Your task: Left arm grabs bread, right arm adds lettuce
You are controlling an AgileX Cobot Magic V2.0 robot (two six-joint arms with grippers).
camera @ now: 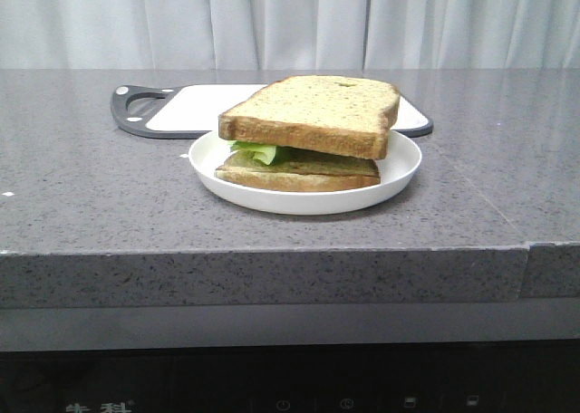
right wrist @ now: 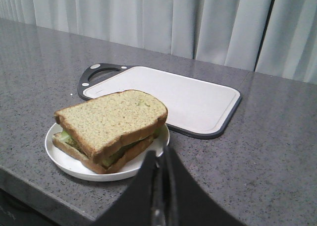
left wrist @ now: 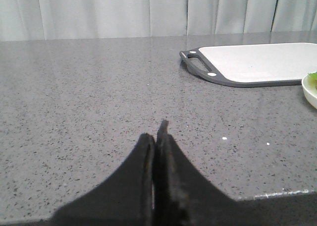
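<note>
On plate (camera: 403, 173): bread (camera: 313, 114) atop lettuce (camera: 258, 152) | both jaws pressed together, clear of bread

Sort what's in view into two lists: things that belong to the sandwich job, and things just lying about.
Job:
bread, top slice of the stack
lettuce, under it
lower slice
plate
left claw, shut, holding nothing
right claw, shut, holding nothing

Lying about:
cutting board, behind the plate
</note>
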